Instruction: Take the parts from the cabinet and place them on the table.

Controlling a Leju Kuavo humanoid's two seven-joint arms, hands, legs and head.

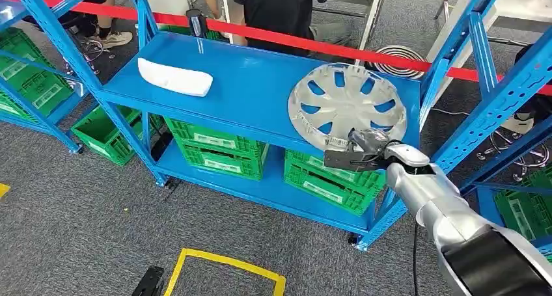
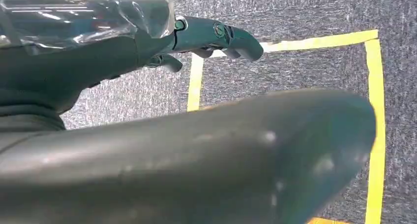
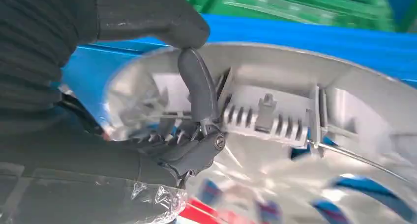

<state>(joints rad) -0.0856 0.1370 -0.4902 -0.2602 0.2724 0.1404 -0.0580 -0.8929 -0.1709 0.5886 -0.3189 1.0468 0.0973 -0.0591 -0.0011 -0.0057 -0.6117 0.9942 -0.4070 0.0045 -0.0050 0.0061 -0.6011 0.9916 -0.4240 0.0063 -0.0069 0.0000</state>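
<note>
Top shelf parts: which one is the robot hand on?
The round silver hubcap at the shelf's right end; the right robot hand grips its near rim. The white oblong part lies untouched.

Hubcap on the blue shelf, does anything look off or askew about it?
Yes. The silver hubcap sits tilted, its near edge raised past the blue shelf's front lip, where the right hand grips its rim. The white part lies flat; no damage visible.

Silver right arm (image 1: 442, 208), dark fingers (image 3: 199, 88), plastic-wrapped wrist.
</note>
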